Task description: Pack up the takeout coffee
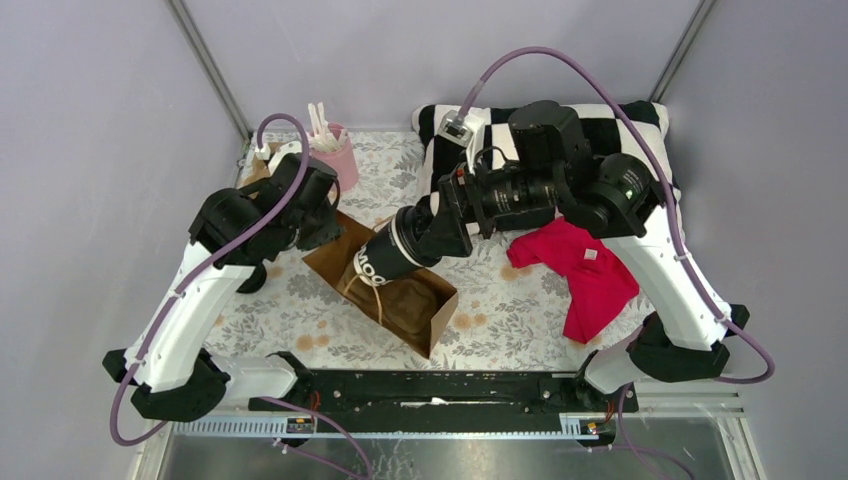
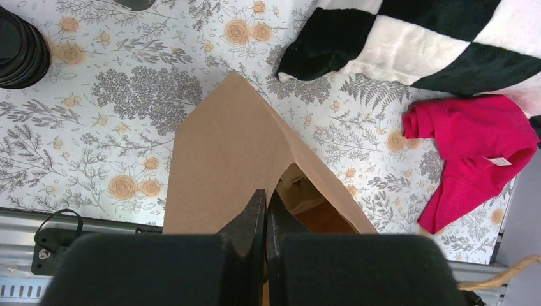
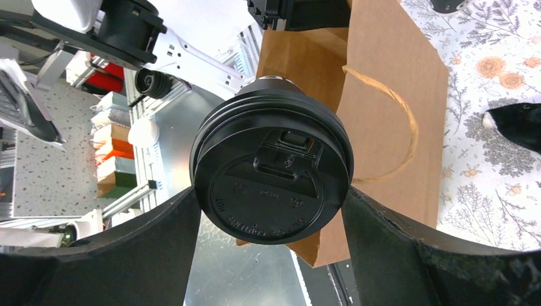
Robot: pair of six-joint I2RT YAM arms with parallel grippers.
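The left fingers (image 2: 250, 213) were pinched shut on the rim of the brown paper bag (image 2: 223, 146). The right fingers (image 3: 376, 236), spread wide, gripped the takeout coffee (image 3: 271, 185) at the bag's open mouth. Its long axis was tilted, base toward the bag, lid toward the wrist. Insertion was in hand. The next move probably called for righting and lowering it.

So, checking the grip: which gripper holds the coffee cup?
The right gripper, clasping the lidded black coffee cup over the paper bag; the left gripper only pinches the bag's edge.
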